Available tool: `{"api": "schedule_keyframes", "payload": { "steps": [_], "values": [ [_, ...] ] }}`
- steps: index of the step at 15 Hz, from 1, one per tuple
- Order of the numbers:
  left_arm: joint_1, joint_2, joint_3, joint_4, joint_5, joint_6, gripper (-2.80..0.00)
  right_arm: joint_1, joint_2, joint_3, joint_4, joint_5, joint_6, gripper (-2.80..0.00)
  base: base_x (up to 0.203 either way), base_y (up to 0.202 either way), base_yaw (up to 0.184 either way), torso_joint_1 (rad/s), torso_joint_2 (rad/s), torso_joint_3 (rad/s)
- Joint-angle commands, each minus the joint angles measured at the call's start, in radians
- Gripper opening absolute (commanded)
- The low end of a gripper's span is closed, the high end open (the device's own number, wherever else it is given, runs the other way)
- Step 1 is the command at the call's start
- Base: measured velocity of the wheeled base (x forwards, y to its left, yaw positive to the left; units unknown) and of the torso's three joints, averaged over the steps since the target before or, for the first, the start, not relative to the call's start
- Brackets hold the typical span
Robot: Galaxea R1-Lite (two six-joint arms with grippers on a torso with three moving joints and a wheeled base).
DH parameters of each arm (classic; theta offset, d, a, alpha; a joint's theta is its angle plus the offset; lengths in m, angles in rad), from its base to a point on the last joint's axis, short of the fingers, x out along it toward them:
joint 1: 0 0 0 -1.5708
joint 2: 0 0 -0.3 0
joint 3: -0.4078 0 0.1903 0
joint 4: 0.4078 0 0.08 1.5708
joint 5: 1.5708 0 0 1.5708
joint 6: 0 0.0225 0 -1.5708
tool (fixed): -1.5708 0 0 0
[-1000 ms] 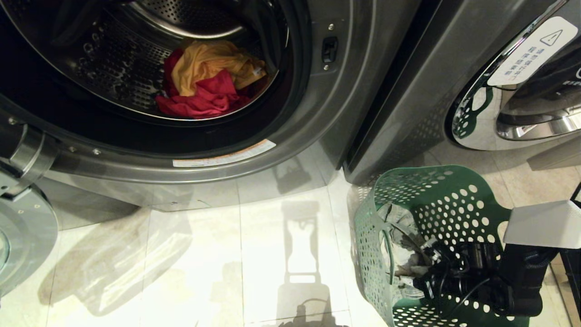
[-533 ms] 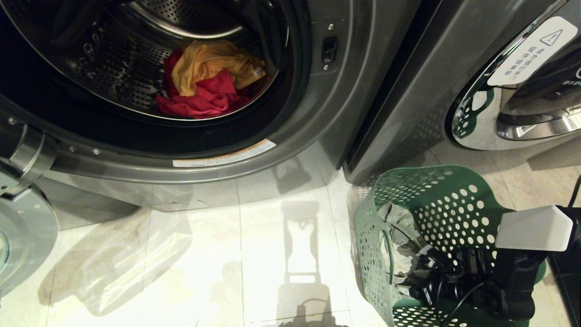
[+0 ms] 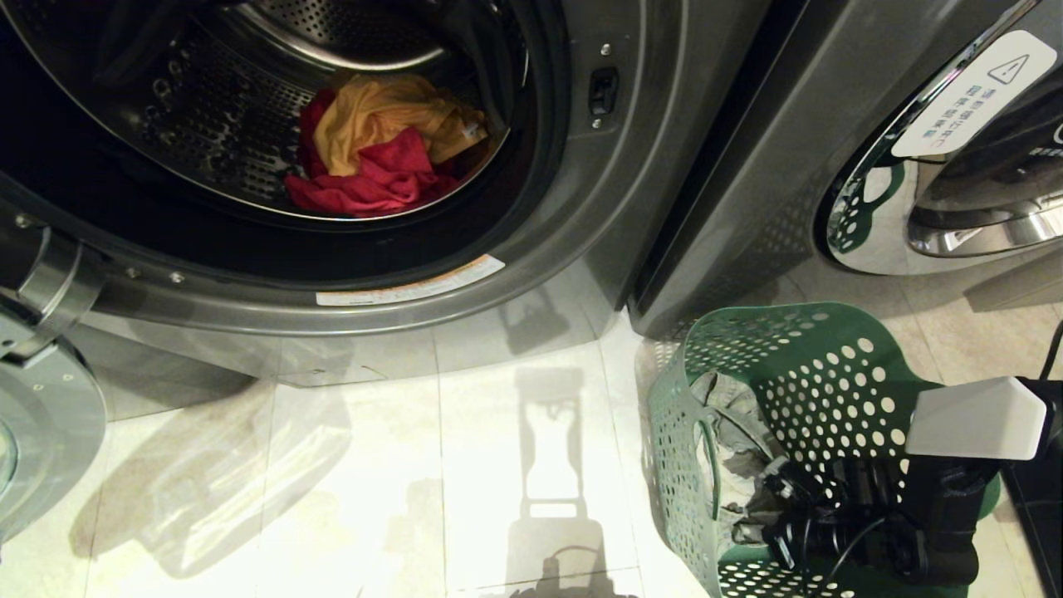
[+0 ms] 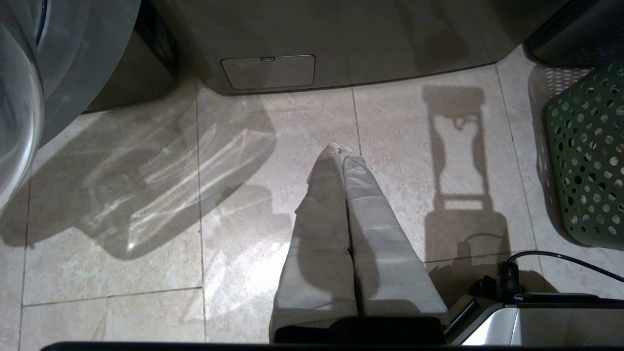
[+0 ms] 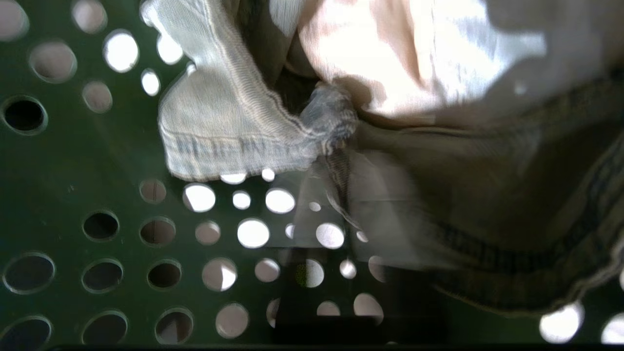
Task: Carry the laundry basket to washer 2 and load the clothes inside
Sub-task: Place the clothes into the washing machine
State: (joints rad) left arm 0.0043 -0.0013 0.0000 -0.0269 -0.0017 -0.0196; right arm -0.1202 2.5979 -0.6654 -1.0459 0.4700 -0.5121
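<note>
Washer 2 (image 3: 531,249) stands open at the left, with a yellow garment (image 3: 382,112) lying on a pink-red garment (image 3: 374,178) in its drum. On the floor at the lower right is the green laundry basket (image 3: 822,365), holding the faded denim jeans (image 3: 731,440). My right gripper (image 3: 776,490) reaches down inside the basket. In the right wrist view the right gripper (image 5: 336,204) is shut on a fold of the jeans (image 5: 229,131), close to the holed basket wall (image 5: 97,185). My left gripper (image 4: 343,158) hangs shut and empty over the floor tiles.
A second grey washer (image 3: 747,166) with its chrome-rimmed door (image 3: 955,208) shut stands right behind the basket. Washer 2's swung-open door (image 3: 41,432) juts out at the far left. Pale floor tiles (image 3: 415,465) lie between that door and the basket (image 4: 590,161).
The right arm has pushed slightly deeper into the basket, and its gripper has closed on the jeans. The left arm and the clothes in the drum have not moved.
</note>
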Motion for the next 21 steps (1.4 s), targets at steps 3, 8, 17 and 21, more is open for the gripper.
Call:
{"api": "schedule_keyframes", "payload": {
  "steps": [3, 8, 17, 21],
  "values": [
    [0.0, 0.0, 0.011, -0.001, 0.0, 0.0, -2.8, -0.003, -0.001, 0.021, 0.015, -0.028, -0.003, -2.8, 0.0, 0.0, 0.0, 0.0, 0.0, 0.0],
    [0.0, 0.001, 0.011, -0.001, 0.0, 0.0, -2.8, -0.006, -0.041, 0.023, 0.017, -0.021, 0.013, -2.8, 0.0, 0.0, 0.0, 0.0, 0.0, 0.0],
    [0.0, 0.0, 0.011, -0.001, 0.0, 0.0, -2.8, -0.006, -0.386, 0.164, 0.036, 0.001, 0.154, -2.8, 0.0, 0.0, 0.0, 0.0, 0.0, 0.0],
    [0.0, 0.001, 0.011, -0.001, 0.0, 0.0, -2.8, -0.003, -0.602, 0.213, 0.064, 0.002, 0.221, -2.8, 0.0, 0.0, 0.0, 0.0, 0.0, 0.0]
  ]
}}
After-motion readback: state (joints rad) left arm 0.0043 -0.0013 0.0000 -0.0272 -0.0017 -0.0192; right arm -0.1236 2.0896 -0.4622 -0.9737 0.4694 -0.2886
